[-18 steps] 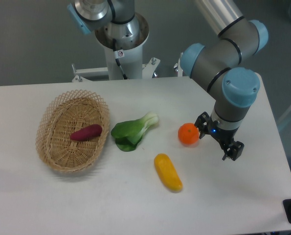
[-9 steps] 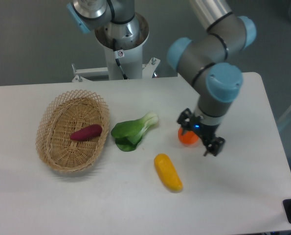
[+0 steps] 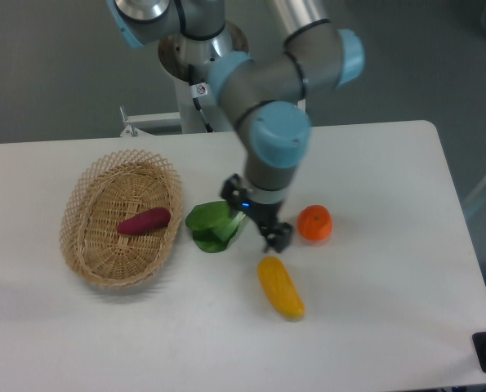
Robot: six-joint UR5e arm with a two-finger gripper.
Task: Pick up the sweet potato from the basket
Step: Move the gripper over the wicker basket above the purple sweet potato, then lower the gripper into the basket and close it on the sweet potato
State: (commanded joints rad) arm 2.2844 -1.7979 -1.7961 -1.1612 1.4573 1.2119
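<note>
- Since the earlier frames the arm has swung left across the table: its gripper (image 3: 257,216), which hung to the right of the orange fruit, is now left of that fruit and over the right end of the leafy green.
- Nothing else has shifted; the produce and basket lie where they were.
- Only one fixed camera view is given. In it the gripper's two dark fingers point down and stand apart with nothing between them, so the jaws are open and empty.
- The sweet potato (image 3: 144,220) lies inside the basket (image 3: 88,254), near its middle, slanting slightly up to the right, well left of the gripper.
- The basket sits on the left part of the white table (image 3: 390,327).
- The leafy green (image 3: 210,223) lies just right of the basket, partly under the gripper.
- The orange fruit (image 3: 314,223) sits right of the gripper, apart from it.
- The yellow vegetable (image 3: 280,287) lies nearer the camera, below the gripper, untouched.
</note>
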